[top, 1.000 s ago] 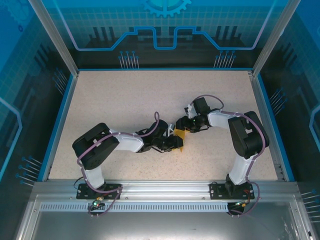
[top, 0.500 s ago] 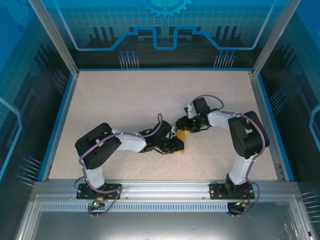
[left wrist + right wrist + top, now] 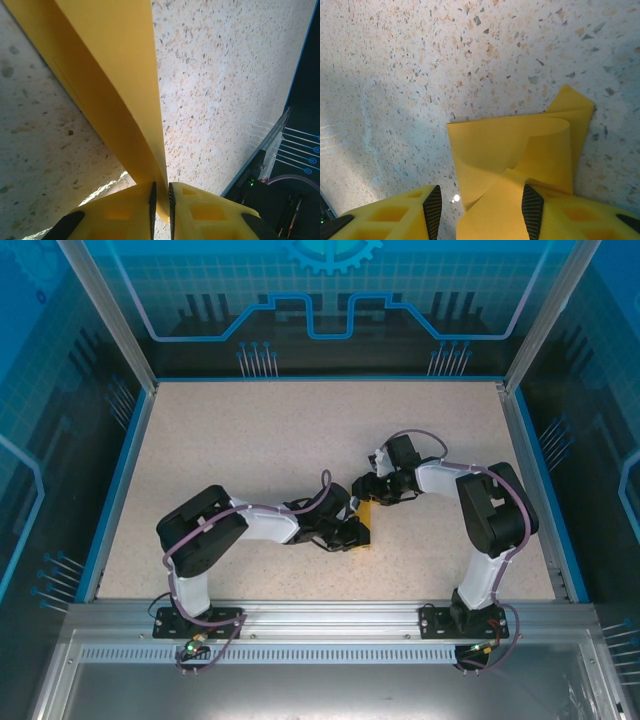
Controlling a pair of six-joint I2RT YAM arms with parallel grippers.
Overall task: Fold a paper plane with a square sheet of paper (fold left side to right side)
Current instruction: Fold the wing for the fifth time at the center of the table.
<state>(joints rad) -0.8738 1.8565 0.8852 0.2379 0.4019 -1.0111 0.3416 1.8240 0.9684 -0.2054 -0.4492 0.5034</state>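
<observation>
The square sheet of paper (image 3: 366, 516), orange-yellow, lies mid-table between the two grippers, bent over itself with a loose curled flap (image 3: 510, 150). My left gripper (image 3: 356, 533) has its jaws almost together on a raised edge strip of the sheet (image 3: 115, 75), which runs up and away from the pads; the gripper's middle (image 3: 161, 200) sits right on that strip. My right gripper (image 3: 364, 490) hangs low over the far end of the sheet. Its jaws (image 3: 482, 212) stand wide apart, and a lifted fold of paper lies between them, against the right pad (image 3: 532, 210).
The speckled beige table (image 3: 250, 440) has a blue rim (image 3: 118, 480) on three sides and aluminium posts at the corners. A metal rail (image 3: 320, 612) carrying the arm bases runs along the near edge. Both forearms crowd the table's middle.
My left gripper has slid a little toward the table's near edge and closed down on the paper's edge. The right arm has stayed still with its jaws unchanged.
</observation>
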